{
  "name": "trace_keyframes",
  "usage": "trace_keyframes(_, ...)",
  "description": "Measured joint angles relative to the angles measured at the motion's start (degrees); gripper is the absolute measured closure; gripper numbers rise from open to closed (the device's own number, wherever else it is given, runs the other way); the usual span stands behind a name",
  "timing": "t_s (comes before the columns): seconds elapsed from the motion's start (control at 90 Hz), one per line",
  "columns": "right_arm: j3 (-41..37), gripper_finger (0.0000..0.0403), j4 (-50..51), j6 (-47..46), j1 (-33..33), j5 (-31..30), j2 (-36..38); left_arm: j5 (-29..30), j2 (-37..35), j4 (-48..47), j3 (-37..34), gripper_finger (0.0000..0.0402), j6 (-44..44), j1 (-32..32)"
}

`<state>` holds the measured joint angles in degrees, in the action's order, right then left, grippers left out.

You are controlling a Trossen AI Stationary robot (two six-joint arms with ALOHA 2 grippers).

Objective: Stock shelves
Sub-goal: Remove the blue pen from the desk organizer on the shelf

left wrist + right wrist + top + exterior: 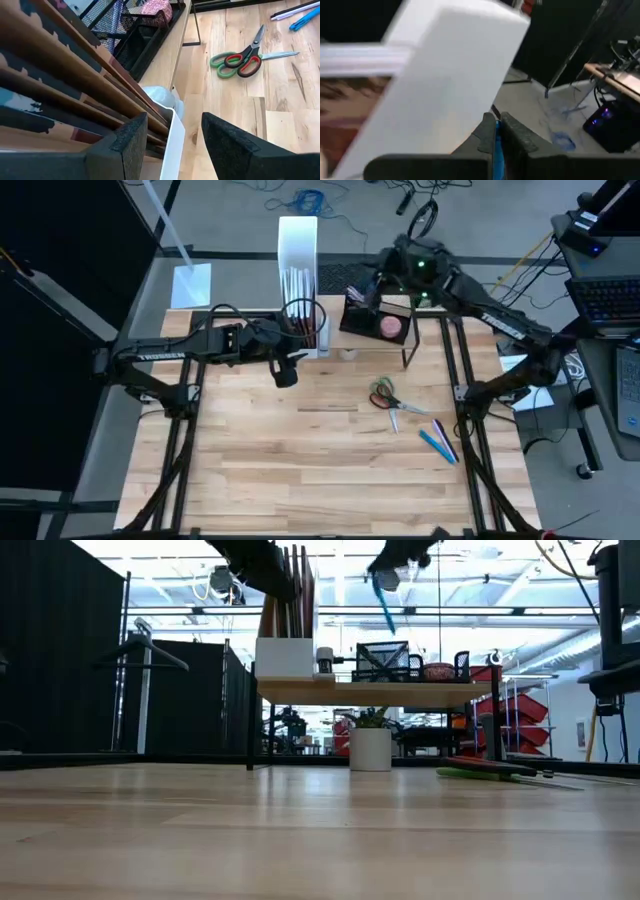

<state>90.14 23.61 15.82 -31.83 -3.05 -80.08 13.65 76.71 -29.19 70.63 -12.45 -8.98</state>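
The shelves' light-wood top [400,692] stands on thin black legs at the table's far side. On it are a white file box [298,250] with brown folders [60,85] and a black mesh tray [362,318]. My left gripper [172,145] is open and raised by the box's near end [285,370], with the box's white wall edge [172,132] showing between its fingers. My right gripper [496,131] is shut on a blue pen [385,600], high above the tray [388,658]. My right gripper pinches the blue pen [496,150] between its two fingers. The pen hangs slanting below the fingers, clear of the tray and the shelf top. The pen is held near its upper end.
Scissors [385,394] with green and red handles lie on the table right of centre, and blue pens [438,442] and a pale pen [396,420] lie nearer the right edge. A pink thing [392,327] sits in the tray. A small white container [325,660] stands beside the box.
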Motion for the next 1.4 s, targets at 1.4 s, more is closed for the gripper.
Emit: trace_keyframes(1.4,-33.95,0.0403,31.55,-63.55,33.21,-1.04,10.67,0.00,0.00,0.30,0.00,0.0226,-0.17,0.01)
